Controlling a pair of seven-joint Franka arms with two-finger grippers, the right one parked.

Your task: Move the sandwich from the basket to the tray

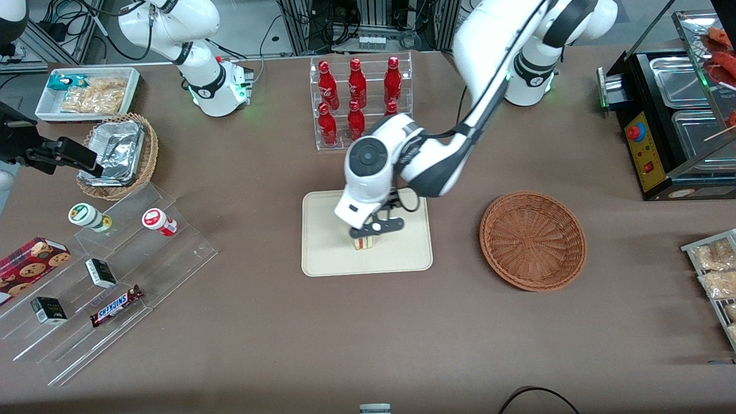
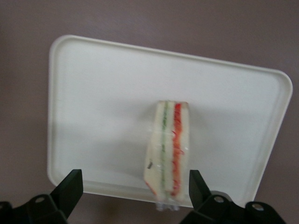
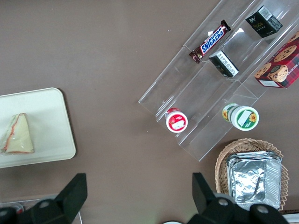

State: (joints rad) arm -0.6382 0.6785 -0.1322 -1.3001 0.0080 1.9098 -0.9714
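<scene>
Brown table, cloth-like matte top. Tray at centre, sandwich on it. Gripper directly above sandwich, fingers spread, not touching it. Basket beside tray toward working arm's end. Bottle rack near the edge farthest from the front camera. Acrylic stepped shelf, tan basket and white bin at parked arm's end.

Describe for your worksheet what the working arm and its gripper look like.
The working arm has a glossy white shell with dark grey joint sections, a round black cap at the wrist and a thin black cable. Its gripper, above the tray, is mostly white, with black wedge-shaped fingers.
</scene>
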